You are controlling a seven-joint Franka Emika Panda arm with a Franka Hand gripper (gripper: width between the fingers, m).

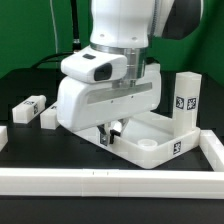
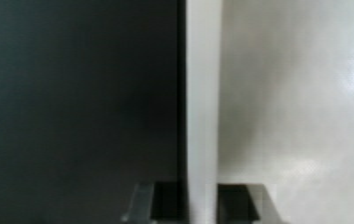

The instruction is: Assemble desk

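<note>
We see the desk top (image 1: 148, 150), a white tray with a raised rim, lying flat at the lower centre-right of the exterior frame, tagged on its near corner. One leg block (image 1: 187, 100) stands upright at its far right corner. Another leg block (image 1: 28, 105) and a third leg block (image 1: 48, 118) lie at middle left, well apart from it. The wrist view shows its rim (image 2: 200, 100) edge-on

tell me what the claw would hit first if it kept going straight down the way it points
The claw points down, shut on the desk top's raised rim. Pushed on, it would likely bottom out on the tray floor or the black table just below.
</note>
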